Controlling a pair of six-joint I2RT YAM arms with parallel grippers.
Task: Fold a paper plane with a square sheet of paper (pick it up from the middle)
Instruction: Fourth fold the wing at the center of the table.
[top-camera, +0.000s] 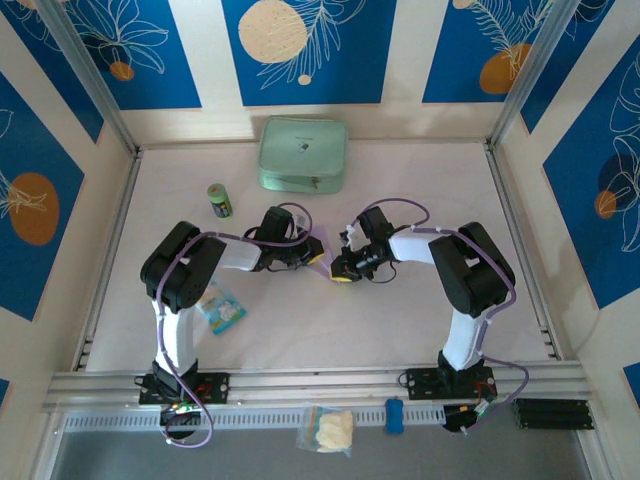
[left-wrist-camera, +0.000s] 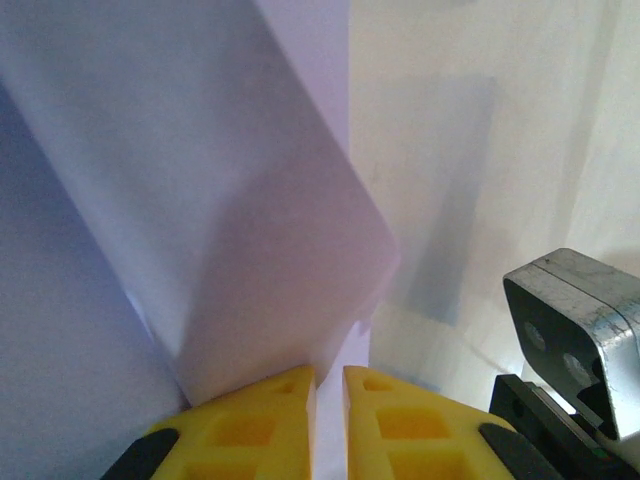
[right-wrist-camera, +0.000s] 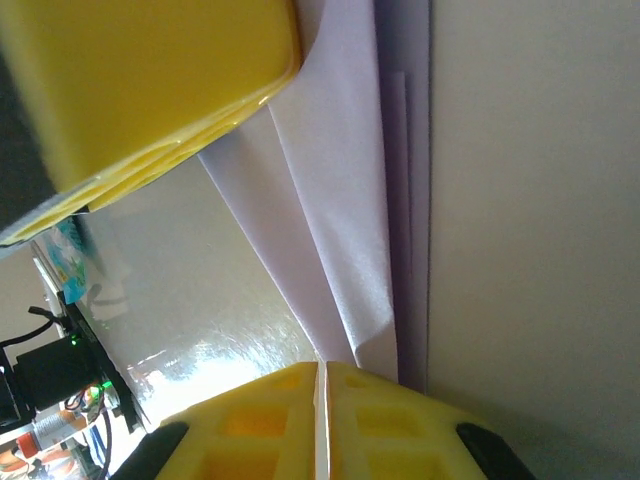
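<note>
The lavender sheet of paper (top-camera: 321, 263) hangs between both grippers at the table's middle, folded into overlapping layers with creases. My left gripper (top-camera: 313, 254) is slightly open at one end of it. In the left wrist view its yellow fingertips (left-wrist-camera: 330, 385) stand slightly apart at the paper, and the broad folded face (left-wrist-camera: 200, 200) rises in front of them. My right gripper (top-camera: 342, 270) is shut on the other end. In the right wrist view its jaws (right-wrist-camera: 320, 375) nip a thin edge, with the long folds (right-wrist-camera: 340, 230) running away toward the left gripper's yellow finger (right-wrist-camera: 150, 70).
A mint-green pouch (top-camera: 303, 153) lies at the back centre, with a small green can (top-camera: 220, 200) left of it. A blue-and-white snack packet (top-camera: 222, 308) lies by the left arm. A clear bag (top-camera: 328, 430) and a blue piece (top-camera: 394, 415) sit on the front rail.
</note>
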